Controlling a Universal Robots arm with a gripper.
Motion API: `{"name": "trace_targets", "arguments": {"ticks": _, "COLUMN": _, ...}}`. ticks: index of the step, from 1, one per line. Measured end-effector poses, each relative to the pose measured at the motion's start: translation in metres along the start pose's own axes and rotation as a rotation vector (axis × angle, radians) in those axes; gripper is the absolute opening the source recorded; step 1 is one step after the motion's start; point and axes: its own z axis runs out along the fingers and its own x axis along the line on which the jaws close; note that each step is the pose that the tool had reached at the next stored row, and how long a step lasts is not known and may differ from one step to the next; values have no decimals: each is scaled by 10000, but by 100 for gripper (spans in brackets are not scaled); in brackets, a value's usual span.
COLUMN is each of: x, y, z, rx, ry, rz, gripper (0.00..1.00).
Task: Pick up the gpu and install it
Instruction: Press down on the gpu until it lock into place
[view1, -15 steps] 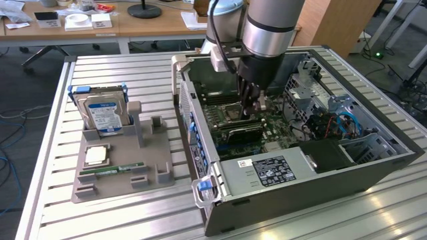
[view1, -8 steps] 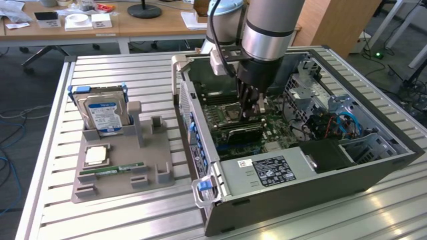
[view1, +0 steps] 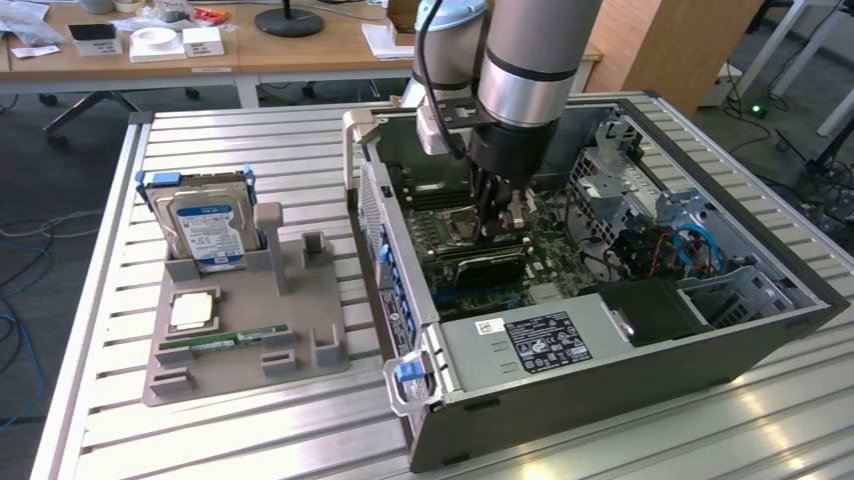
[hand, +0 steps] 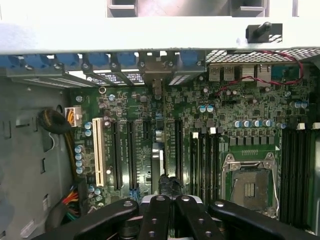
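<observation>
We cannot read the white label (view1: 545, 341) on the power supply (view1: 554, 345), nor the print on the blue-labelled hard drive (view1: 210, 232), since both are too small. The gripper (view1: 497, 228) hides part of the gpu (view1: 483, 262) beneath it. In the wrist view the gpu (hand: 157, 150) is edge-on, its lower end behind the fingers (hand: 155, 217), which run off the frame

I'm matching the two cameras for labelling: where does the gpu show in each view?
Exterior view: the gpu is the dark card directly under the gripper, low over the motherboard.
Wrist view: the gpu is seen edge-on, a thin strip running out from the gripper.
Shared landmark: the green motherboard.
</observation>
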Motion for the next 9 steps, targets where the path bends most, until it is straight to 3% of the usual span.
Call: {"name": "trace_targets", "arguments": {"ticks": 9, "x": -15, "y": 5, "z": 111, "rx": -1, "ry": 7, "rz": 6, "gripper": 11}}
